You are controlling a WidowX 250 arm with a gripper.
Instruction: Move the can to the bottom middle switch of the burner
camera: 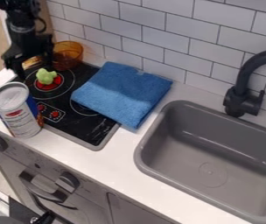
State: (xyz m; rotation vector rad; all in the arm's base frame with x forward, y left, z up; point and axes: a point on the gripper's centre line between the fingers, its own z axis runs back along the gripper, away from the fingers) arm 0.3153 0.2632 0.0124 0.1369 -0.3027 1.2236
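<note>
Camera view: I find my gripper released, its fingers parted above the upper left of the stove. The can stands upright at the stove's left side, nearer the camera than my gripper. Beside me sits an amber bowl, contents too indistinct to certify.

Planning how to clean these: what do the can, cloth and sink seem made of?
Can: probably metal, with a silvery rim above a glossy label.
Cloth: soft, matt fabric, likely microfibre, from its folds and fuzzy surface.
Sink: smooth grey plastic, perhaps, going by its even colour and dull sheen; coated metal is possible.
</note>
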